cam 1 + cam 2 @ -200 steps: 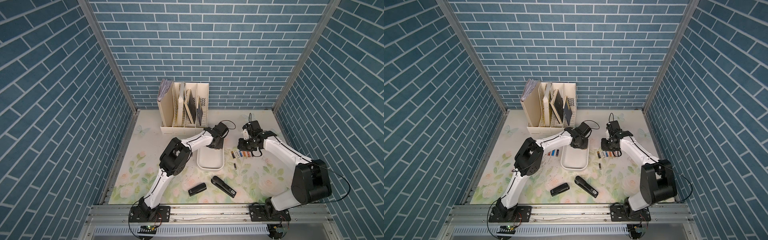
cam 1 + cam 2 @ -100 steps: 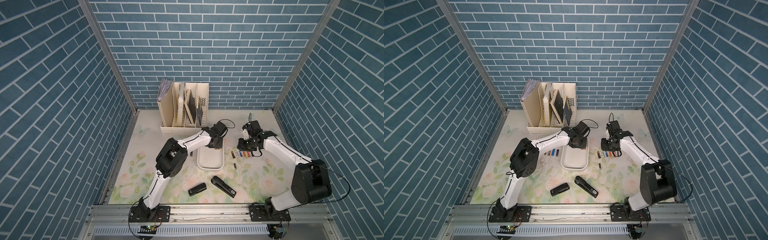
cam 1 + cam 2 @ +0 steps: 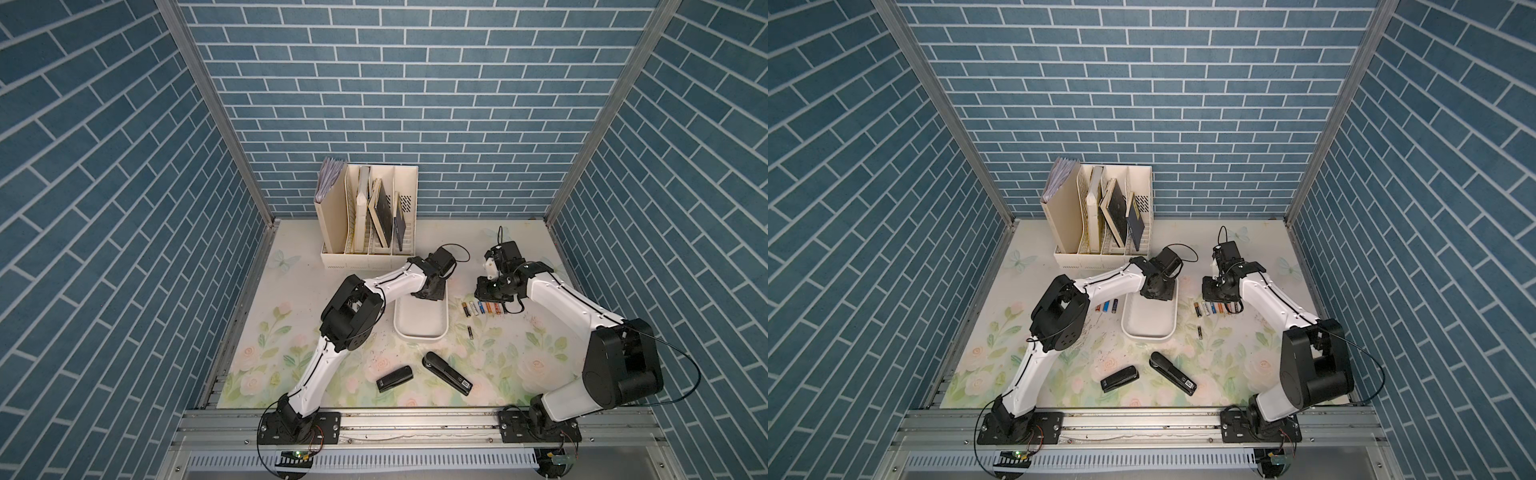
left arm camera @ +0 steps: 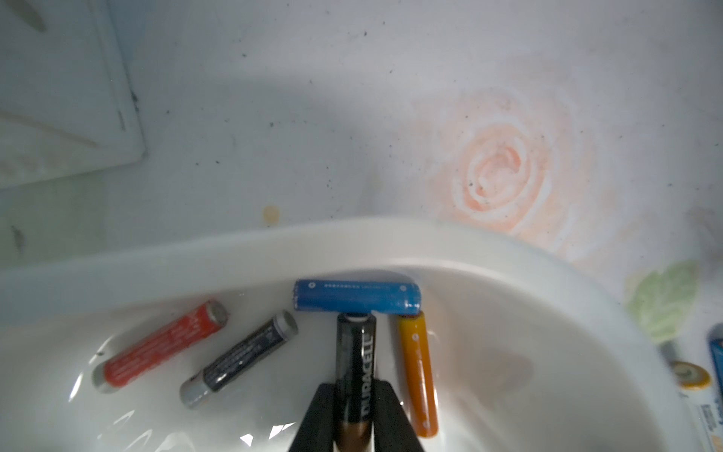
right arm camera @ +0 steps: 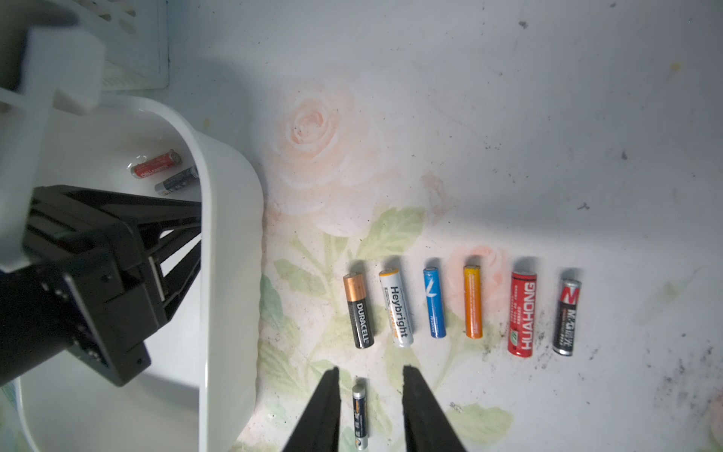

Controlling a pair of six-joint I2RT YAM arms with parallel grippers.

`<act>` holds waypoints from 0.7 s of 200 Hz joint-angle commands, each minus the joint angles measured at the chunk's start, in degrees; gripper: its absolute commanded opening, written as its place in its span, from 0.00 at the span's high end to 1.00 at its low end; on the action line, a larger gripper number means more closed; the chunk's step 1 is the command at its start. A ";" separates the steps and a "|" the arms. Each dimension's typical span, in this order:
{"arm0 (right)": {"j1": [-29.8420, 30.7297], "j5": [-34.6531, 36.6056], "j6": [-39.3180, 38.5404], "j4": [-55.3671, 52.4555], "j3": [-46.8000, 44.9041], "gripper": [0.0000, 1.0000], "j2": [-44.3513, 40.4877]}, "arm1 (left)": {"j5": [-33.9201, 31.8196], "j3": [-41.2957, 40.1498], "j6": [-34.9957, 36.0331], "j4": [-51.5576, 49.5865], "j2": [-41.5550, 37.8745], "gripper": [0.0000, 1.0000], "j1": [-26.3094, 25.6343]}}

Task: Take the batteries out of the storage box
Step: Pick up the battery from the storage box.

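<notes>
Between the left gripper's (image 4: 355,388) black fingers (image 4: 319,418) sits a black-and-copper Duracell cell (image 4: 355,348), clamped on both sides. Its far end meets, or all but meets, a blue cell (image 4: 358,297) lying crosswise just past the fingertips, against the wall of the storage box (image 4: 234,250). An orange cell (image 4: 416,368) lies just beside the held one. A black-and-grey cell (image 4: 238,360) and a red cell (image 4: 160,346) lie farther off on its other side, all on the box floor. The held cell's near end is cut off by the frame, so I cannot tell whether it is lifted clear of the floor. In both top views the gripper's body covers that end of the box and none of these cells shows.

Outside the box, the right gripper (image 5: 371,370) hangs over the floral mat (image 5: 547,137) with its jaws apart. A small dark cell (image 5: 360,411) lies between them, touching neither as far as shows. Beyond its tips a row of six batteries (image 5: 454,309) lies side by side. A few loose cells (image 3: 1108,306) show in a top view beside the left forearm. Two black staplers (image 3: 395,378) lie toward the arms' bases, and a file holder (image 3: 368,216) stands well behind both grippers.
</notes>
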 commanded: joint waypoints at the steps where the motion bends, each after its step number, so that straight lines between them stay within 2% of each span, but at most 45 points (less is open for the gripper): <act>1: -0.37 -0.01 -1.36 -1.21 -0.30 0.69 0.22 | -1.32 1.37 0.93 -1.66 1.79 0.76 0.01; 51: -0.42 0.00 -1.45 -1.38 -0.17 0.69 0.13 | -1.64 1.24 1.21 -1.57 2.25 0.73 0.01; 68: -0.47 -0.01 -1.45 -1.33 -0.12 0.69 0.13 | -1.66 1.20 1.34 -1.78 2.33 0.78 0.01; 140: -0.47 -0.13 -1.45 -1.07 0.10 0.69 0.26 | -1.92 0.57 1.50 -2.60 -0.57 0.82 0.01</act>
